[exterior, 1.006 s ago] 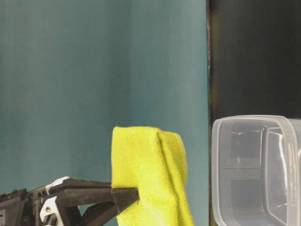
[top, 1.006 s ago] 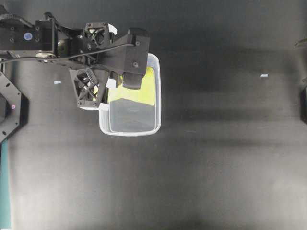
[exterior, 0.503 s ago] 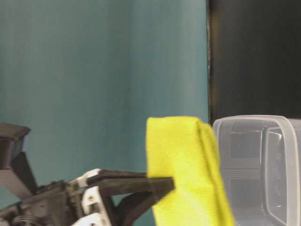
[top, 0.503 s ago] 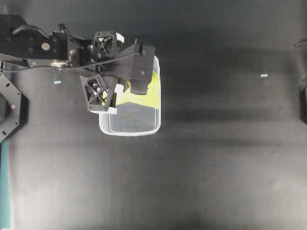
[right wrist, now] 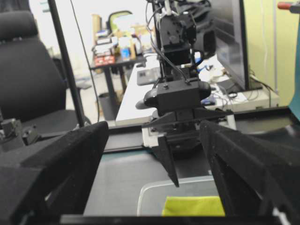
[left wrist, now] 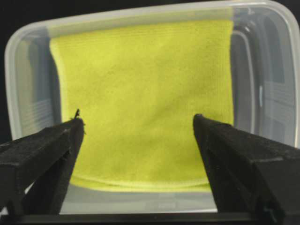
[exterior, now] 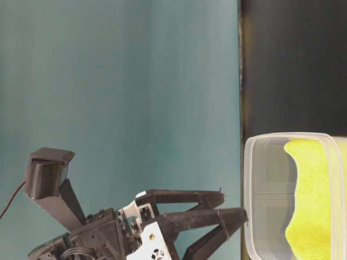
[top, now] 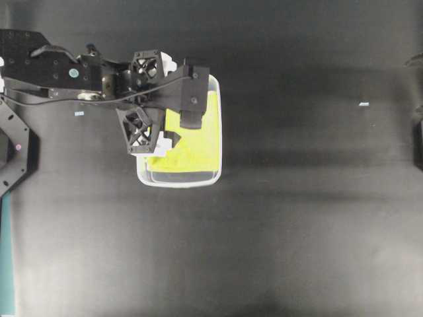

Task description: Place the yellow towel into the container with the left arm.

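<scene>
- Overhead exterior view first: the left gripper [top: 173, 125] hangs over the container [top: 217, 173], at the end of it nearer the arm's base, with the yellow towel [top: 192, 148] lying inside the tub beneath it.
- From the left wrist camera the 2 fingers [left wrist: 42, 154] stand wide apart with nothing between them; the yellow towel [left wrist: 140, 103] sits beyond and below the tips, flat on the floor of the container [left wrist: 28, 75], touching neither finger.
- The towel fills most of the tub, though a bare strip of clear plastic shows along the edge nearest the wrist camera.
- The table-level view agrees: the left gripper [exterior: 222, 214] is spread, its tips just outside the container [exterior: 255, 189] wall, while the yellow towel [exterior: 309, 200] shows through the translucent side.
- The relation that matters now: the towel lies straight ahead of and under the open jaws, its broad face up, so to my eye the drop is done and the sensible next move would be a clean lift away without catching the rim.
- The right gripper [right wrist: 154, 187] is far off at the other side of the table, fingers apart and holding nothing; the left arm [right wrist: 176, 101] and the yellow towel [right wrist: 192, 206] are visible in the distance between them.
- I'd judge the task all but finished; only the retreat is left.
</scene>
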You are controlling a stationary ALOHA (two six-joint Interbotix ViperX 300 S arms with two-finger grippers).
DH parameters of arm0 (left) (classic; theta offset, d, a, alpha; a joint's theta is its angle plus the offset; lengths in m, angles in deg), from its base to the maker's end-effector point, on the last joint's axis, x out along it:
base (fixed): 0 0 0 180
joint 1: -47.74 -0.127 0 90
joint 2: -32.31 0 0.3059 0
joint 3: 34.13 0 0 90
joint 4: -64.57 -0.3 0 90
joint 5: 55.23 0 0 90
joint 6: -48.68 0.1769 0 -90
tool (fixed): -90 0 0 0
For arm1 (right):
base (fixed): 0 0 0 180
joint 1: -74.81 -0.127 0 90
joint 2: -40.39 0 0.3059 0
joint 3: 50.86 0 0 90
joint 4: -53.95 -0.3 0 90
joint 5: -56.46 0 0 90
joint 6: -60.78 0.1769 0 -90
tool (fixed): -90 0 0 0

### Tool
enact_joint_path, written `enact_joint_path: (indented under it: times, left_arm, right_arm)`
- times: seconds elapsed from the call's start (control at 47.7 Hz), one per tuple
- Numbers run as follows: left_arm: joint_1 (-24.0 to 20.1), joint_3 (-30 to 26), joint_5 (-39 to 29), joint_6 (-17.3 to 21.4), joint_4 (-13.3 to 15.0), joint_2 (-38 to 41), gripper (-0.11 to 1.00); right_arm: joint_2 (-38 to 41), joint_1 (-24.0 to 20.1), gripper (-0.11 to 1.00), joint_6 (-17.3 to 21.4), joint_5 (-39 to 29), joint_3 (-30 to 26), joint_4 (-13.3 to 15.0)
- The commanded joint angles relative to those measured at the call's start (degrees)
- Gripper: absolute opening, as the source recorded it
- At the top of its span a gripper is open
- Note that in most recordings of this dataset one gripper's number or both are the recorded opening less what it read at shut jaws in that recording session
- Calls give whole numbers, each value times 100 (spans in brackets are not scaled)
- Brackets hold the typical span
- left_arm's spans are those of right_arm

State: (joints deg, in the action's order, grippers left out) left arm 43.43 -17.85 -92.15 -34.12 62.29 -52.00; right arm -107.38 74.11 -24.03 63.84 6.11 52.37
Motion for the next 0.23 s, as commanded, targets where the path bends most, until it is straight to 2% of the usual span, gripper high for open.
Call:
enact_joint_path:
  times: [0.0, 0.126, 0.21]
  left_arm:
    - [0, -18, 167, -70, -26, -325, 87]
    - [35, 299, 615, -114, -26, -1037, 79]
    - [79, 606, 958, -158, -26, -1635, 79]
  right_arm:
    - [44, 26, 76, 9, 18, -114, 0]
    - [44, 44, 76, 0, -79, -123, 0]
    - [35, 62, 76, 0, -211, -114, 9]
